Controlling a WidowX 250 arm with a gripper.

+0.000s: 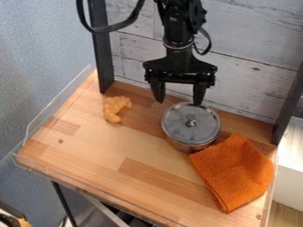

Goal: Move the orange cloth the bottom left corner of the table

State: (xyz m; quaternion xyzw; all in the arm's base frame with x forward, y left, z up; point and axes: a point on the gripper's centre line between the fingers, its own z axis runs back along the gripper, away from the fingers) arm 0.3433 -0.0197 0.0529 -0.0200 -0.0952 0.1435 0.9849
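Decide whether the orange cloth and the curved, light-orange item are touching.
Apart: the camera view shows a wide stretch of tabletop between the cloth and the curved item.

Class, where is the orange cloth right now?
In the camera view, the folded orange cloth lies at the wooden table's lower right, beside the round lidded metal pot.

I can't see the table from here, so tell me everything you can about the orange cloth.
The orange cloth looks like fuzzy terry or microfiber. It lies folded over, slightly rumpled, forming a rough four-sided shape with rounded corners. It rests on the wooden table near the right edge, its upper left side right up by the lidded metal pot.
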